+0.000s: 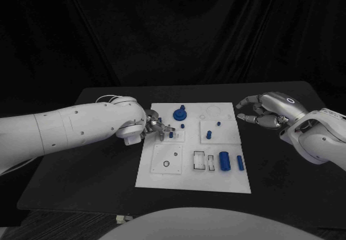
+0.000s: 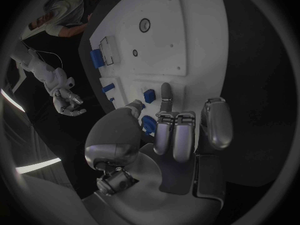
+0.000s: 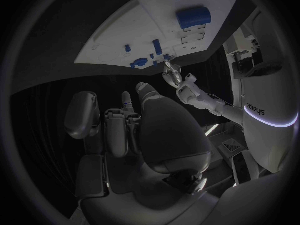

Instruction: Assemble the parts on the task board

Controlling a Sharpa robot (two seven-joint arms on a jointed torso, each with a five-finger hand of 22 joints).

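On the black table (image 1: 86, 190), the white task board (image 1: 162, 177) is lying flat as a long rectangular plate, and everything else is placing itself around it. Bare matte tabletop is running along both long edges of the board, wider on the right-arm side, and a narrower dark strip is showing past its far edge. The left hand (image 1: 153, 126) is reaching over the board's left edge near its far half, its silver fingers (image 2: 165, 96) extending toward a small blue part (image 1: 171, 134) standing upright in a raised square block; the fingertips are not pinching or touching that part, though how high they are relative to it cannot be told. The right hand (image 1: 265, 111) is hovering off the board's far right corner, over bare table, its metallic fingers curling loosely inward with gaps between them and nothing in them. On the board's far end a knobbed blue piece (image 1: 180, 114) is sitting, with a short blue peg (image 1: 209, 134) standing in a second square block nearer the right edge. Toward the near right, a thick blue cylinder (image 1: 225, 160) and a slimmer blue bar (image 1: 240, 163) are lying side by side, next to rectangular cut-outs (image 1: 202, 161). A square plate with a small round hole (image 1: 166, 163) is occupying the near left. Black curtains are hanging behind the table.
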